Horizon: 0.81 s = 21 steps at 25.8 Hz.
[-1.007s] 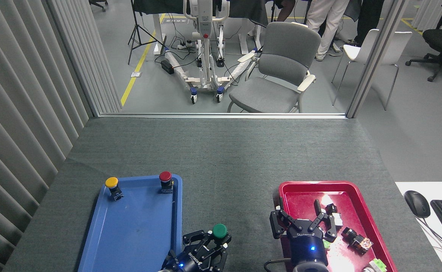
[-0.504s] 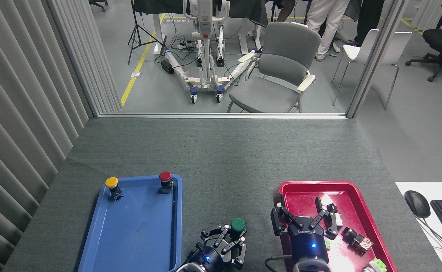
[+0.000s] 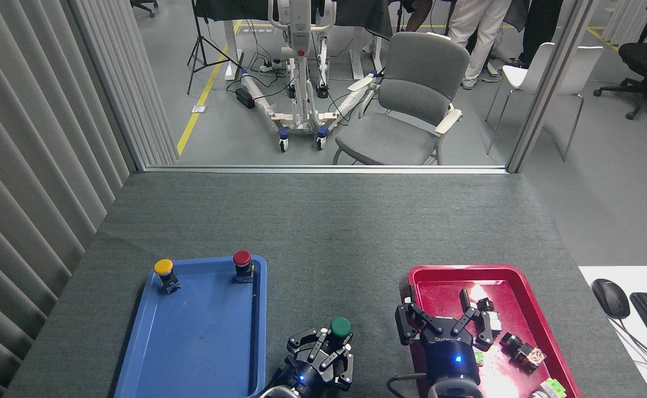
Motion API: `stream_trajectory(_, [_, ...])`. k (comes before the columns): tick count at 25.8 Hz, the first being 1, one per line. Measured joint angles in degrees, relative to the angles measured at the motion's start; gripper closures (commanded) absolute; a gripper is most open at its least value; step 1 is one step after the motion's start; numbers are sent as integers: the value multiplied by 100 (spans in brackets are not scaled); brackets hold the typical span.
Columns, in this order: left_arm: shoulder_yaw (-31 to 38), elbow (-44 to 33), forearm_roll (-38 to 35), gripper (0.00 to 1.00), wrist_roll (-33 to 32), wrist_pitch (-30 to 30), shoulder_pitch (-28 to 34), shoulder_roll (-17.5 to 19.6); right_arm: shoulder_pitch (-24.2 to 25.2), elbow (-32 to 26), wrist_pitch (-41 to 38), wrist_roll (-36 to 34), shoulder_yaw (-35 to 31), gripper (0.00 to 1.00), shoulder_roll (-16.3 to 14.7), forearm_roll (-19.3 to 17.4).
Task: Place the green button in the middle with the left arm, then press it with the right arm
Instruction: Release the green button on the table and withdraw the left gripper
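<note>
Green button (image 3: 340, 327) in left pincer (image 3: 323, 351)

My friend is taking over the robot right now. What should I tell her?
Left gripper: open around the green button, over the bare grey table between the blue tray and the red tray. I can't tell if the button is set down.
Right gripper: open, holding nothing, over the red tray's left side.
Done: green button is out of the blue tray; the yellow and red buttons are in it.
Left: move the left arm away, press with the right.
</note>
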Motion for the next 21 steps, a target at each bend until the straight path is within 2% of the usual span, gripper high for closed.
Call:
stream_trajectory(1, [8,2,40,13,-5,77,0,0,-5,1,0,1,3,5,-2,-20])
stream_trajectory(2, [12,1,99,7,-6,184,-1,0,-5,3,0,3,11,6,-5,-45])
stream_trajectory(4, [14,-3,276,1,-6,416,-1,2,-3,5,8,7,23,3,-10,-82])
stream_trajectory(11, [-4,-2,614,1,14,644,1,9,-19,18,29,-21,90,1,-142,-113])
stream_trajectory(17, [-2,-242,651,1,16,449,186,75,-20,5,40,-48,117,1,-180,-103])
stream_trajectory(21, [23,-591,656,1,13,19,429,233,-15,3,-1,-9,171,1,-197,-102])
